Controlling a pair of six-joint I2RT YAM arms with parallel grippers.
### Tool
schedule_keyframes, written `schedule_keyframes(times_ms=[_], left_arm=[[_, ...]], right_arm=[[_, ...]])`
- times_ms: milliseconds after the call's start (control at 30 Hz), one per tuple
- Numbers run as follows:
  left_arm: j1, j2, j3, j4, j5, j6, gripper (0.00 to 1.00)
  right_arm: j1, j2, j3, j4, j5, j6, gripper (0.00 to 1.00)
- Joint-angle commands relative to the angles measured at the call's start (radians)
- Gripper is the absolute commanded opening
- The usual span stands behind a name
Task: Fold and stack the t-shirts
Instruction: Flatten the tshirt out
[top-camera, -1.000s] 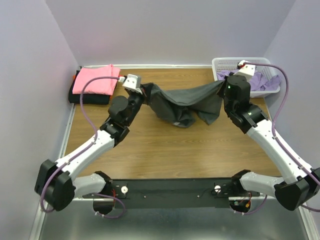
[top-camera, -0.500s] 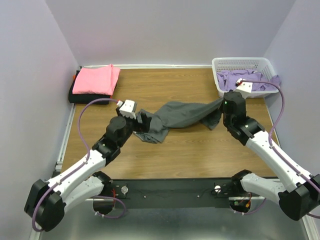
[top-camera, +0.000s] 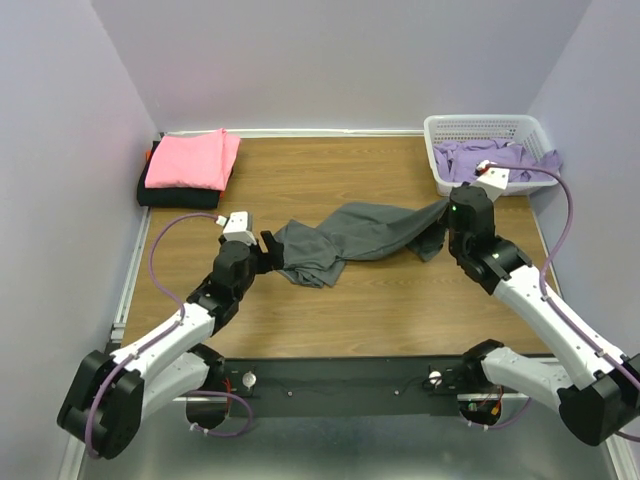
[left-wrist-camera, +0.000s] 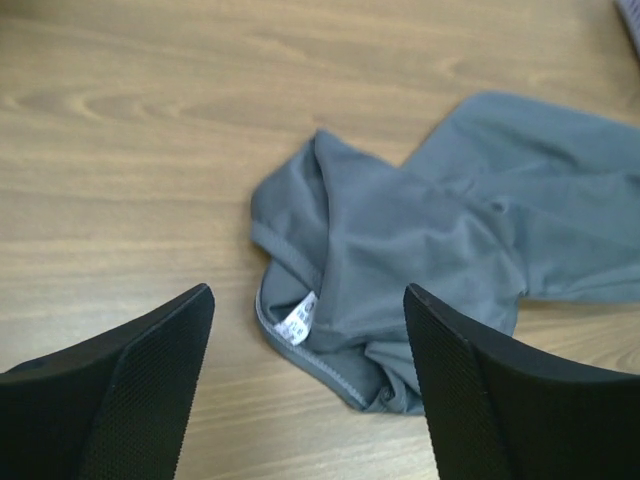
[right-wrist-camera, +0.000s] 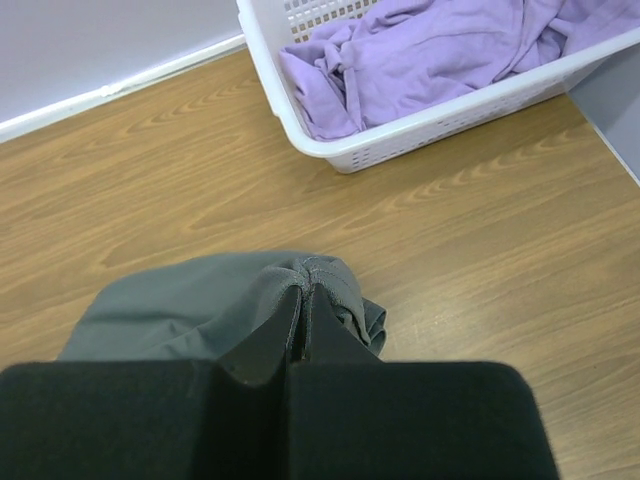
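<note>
Lilac walls (top-camera: 330, 60), wood tabletop (top-camera: 370, 290) — left fingers (left-wrist-camera: 130, 400) apart, right fingers (right-wrist-camera: 268, 350) pinching the grey t-shirt (top-camera: 360, 232).

I count 1 grey t-shirt (top-camera: 360, 230) mid-table, 1 pink t-shirt (top-camera: 192, 158) atop 1 black t-shirt (top-camera: 175, 198) at 10 o'clock, and 1 white basket (top-camera: 480, 127) at 2 o'clock; its lavender t-shirts (top-camera: 465, 158) are too tangled to count.

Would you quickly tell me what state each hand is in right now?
Left hand: open, holding nothing.
Right hand: closed on the dark grey t-shirt.
</note>
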Motion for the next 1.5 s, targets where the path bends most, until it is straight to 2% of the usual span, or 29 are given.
schedule_keyframes(times_ms=[0, 133, 233, 433, 833, 1033, 1167, 1467], left_arm=[[0.002, 0.037, -0.024, 0.087, 0.065, -0.048, 0.82], [0.002, 0.057, -0.030, 0.098, 0.074, -0.072, 0.80], [-0.007, 0.104, -0.029, 0.110, 0.097, -0.108, 0.74], [-0.073, 0.178, -0.007, 0.121, 0.041, -0.155, 0.72], [-0.091, 0.322, 0.025, 0.155, -0.002, -0.155, 0.67], [-0.093, 0.380, 0.051, 0.178, 0.004, -0.143, 0.62], [-0.093, 0.410, 0.059, 0.187, 0.007, -0.139, 0.57], [-0.107, 0.408, 0.062, 0.165, -0.034, -0.157, 0.57]], right_arm=[[-0.007, -0.040, -0.018, 0.024, -0.007, 0.022, 0.02], [-0.007, -0.051, -0.024, 0.026, -0.015, 0.025, 0.02], [-0.007, -0.053, -0.023, 0.027, -0.024, 0.028, 0.02], [-0.007, -0.053, -0.029, 0.029, -0.033, 0.029, 0.02], [-0.010, -0.060, -0.036, 0.038, -0.042, 0.026, 0.02], [-0.008, -0.065, -0.043, 0.042, -0.044, 0.023, 0.02], [-0.010, -0.068, -0.043, 0.044, -0.046, 0.022, 0.02], [-0.010, -0.077, -0.047, 0.044, -0.042, 0.018, 0.02]])
